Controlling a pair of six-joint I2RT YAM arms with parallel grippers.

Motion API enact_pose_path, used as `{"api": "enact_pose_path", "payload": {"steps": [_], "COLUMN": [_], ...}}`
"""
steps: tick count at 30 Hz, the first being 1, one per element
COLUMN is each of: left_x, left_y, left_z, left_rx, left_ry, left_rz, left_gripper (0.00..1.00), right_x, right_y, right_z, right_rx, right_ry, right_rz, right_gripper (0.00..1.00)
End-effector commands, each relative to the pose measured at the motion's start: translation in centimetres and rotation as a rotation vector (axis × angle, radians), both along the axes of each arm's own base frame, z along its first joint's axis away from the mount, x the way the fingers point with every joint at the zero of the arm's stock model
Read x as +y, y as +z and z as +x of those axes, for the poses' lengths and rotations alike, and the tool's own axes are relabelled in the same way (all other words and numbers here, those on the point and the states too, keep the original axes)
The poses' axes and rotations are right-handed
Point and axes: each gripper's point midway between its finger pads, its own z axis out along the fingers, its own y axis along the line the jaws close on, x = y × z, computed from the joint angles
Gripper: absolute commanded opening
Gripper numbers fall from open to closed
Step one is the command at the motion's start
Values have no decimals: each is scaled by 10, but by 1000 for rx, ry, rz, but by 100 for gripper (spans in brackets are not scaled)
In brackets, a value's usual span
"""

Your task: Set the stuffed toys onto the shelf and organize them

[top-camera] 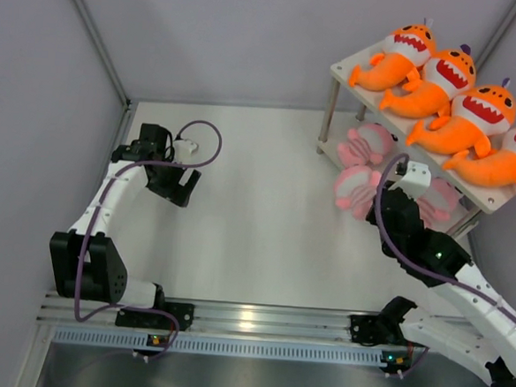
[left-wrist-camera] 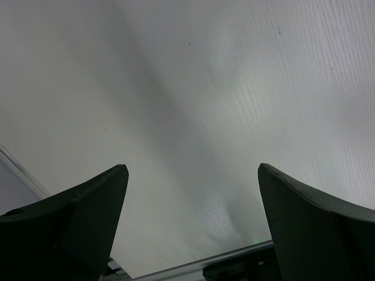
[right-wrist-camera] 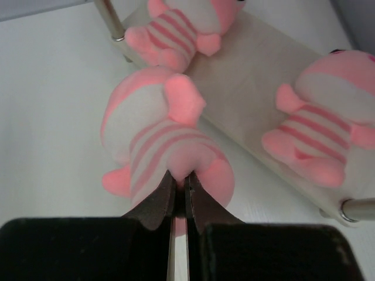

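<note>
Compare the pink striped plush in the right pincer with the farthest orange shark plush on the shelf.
The pink striped plush is pale pink with darker bands; the orange shark plush is orange with a white face and red toothy mouth. The pink one looks smaller. The pink one is clamped in the right pincer; the orange one lies free on the shelf's top board. Both are soft stuffed toys.

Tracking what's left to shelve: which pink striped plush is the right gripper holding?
The pink plush at the lower board's front edge, pinched between the right gripper's shut fingers. The other two sit free, farther back on that board.
</note>
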Motion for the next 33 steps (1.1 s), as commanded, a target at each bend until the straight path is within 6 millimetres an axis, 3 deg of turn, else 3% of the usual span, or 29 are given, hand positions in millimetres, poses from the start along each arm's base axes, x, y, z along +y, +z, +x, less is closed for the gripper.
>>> {"api": "enact_pose_path", "payload": {"steps": [1, 5, 6, 7, 14, 24, 33], "left_x": [0, 0, 0, 1, 3, 7, 7], "left_y": [12, 11, 11, 12, 13, 12, 11], "left_z": [6, 6, 6, 7, 3, 5, 5], "left_rx": [-62, -62, -61, -63, -67, -64, -60], "left_ry": [-12, -8, -10, -8, -6, 2, 1], "left_rz": [-3, -3, -2, -1, 9, 30, 34], "left_gripper": [99, 99, 99, 99, 98, 98, 99], "right_x": [-44, -58, -60, -54, -76, -75, -72], "right_y": [28, 31, 21, 30, 28, -6, -45], "right_z": [-8, 1, 3, 12, 23, 45, 68], "right_rx": [-45, -139, -149, -214, -370, -443, -365], "right_ry": [-160, -284, -307, -323, -605, -806, -855], "right_rz": [-99, -76, -79, -3, 153, 275, 247], "right_gripper": [0, 0, 0, 0, 0, 0, 0]}}
